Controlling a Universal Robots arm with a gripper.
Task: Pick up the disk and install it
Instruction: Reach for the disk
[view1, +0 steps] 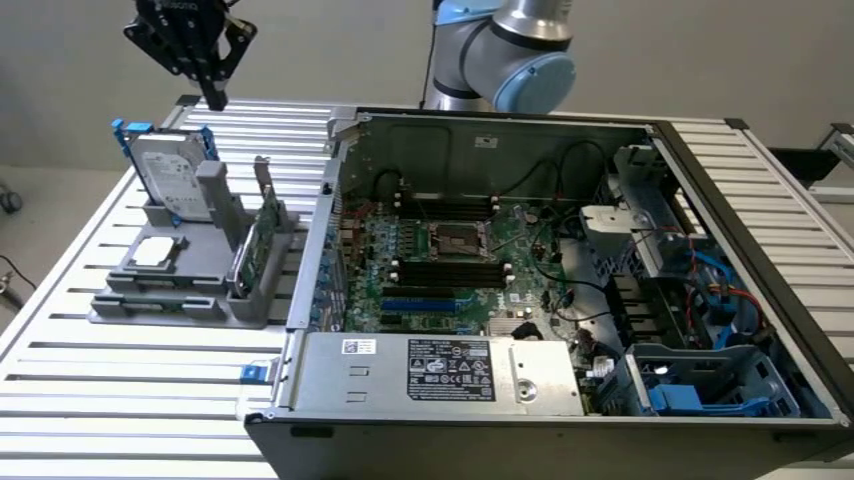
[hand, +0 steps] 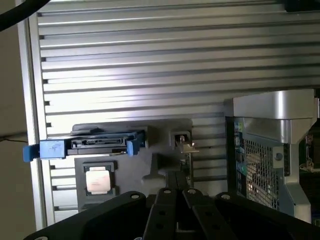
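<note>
**Q:** Where is the disk?

**A:** The disk (view1: 174, 172) stands on edge in a grey moulded rack (view1: 187, 295), at the exterior view's left, on a tabletop (view1: 80, 400) of ribbed aluminium slats. It is a flat silver slab with a pale label and blue plastic rails. The wrist view gives its narrow top edge and blue tabs.

**Q:** And your fingers?

**A:** My fingers (view1: 214, 97) are black and tapered. They are pressed together on nothing, in the air above the disk, clear of it.

**Q:** What else is there?

**A:** A square silver chip (view1: 154, 250) lies flat in the rack. A thin green card (view1: 260, 240) stands in a slot beside it. The open sheet-metal case (view1: 534, 130) shows a green board and black cables.

**Q:** What is hard to make out?

**A:** I cannot read the label print. The rack hides the disk's lower edge, and the case's near corner is cut off.
</note>
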